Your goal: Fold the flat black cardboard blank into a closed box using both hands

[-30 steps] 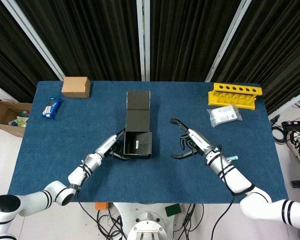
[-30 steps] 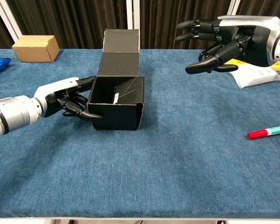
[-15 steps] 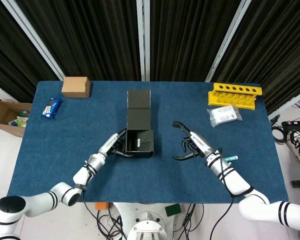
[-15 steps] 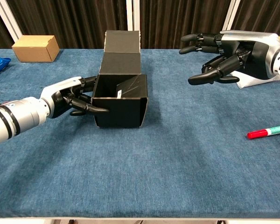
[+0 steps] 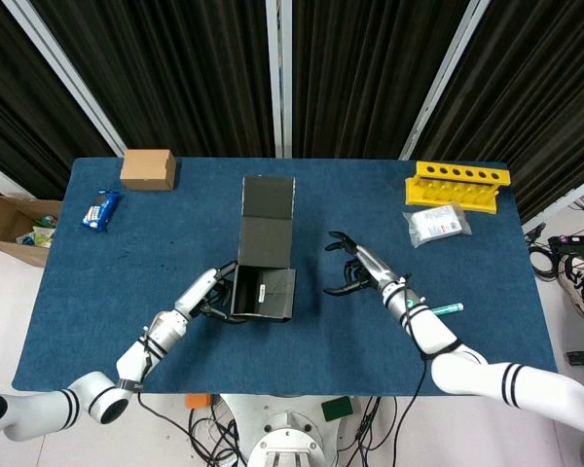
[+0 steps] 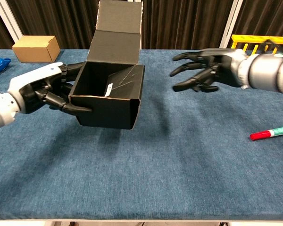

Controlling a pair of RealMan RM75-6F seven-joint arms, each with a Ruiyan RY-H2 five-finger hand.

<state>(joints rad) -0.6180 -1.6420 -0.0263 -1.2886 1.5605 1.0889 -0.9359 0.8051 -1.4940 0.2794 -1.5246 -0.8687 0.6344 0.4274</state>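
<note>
From the head view, the half-folded black cardboard box (image 5: 264,261) sits mid-table, the left hand (image 5: 206,292) gripping its side. In the chest view the box looks lifted, open-topped, while the right hand (image 6: 203,73) hovers beside it, fingers spread, holding nothing.

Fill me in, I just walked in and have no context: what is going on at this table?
A two-armed robot is folding a black box out of cardboard. Its left hand grips the box by its left side, holding it just off the blue table; the box is already formed but open, with its lid flap standing up. The right hand hovers open to the right of the box, not touching it. A red-capped pen, a yellow rack and a small brown box lie unused.
</note>
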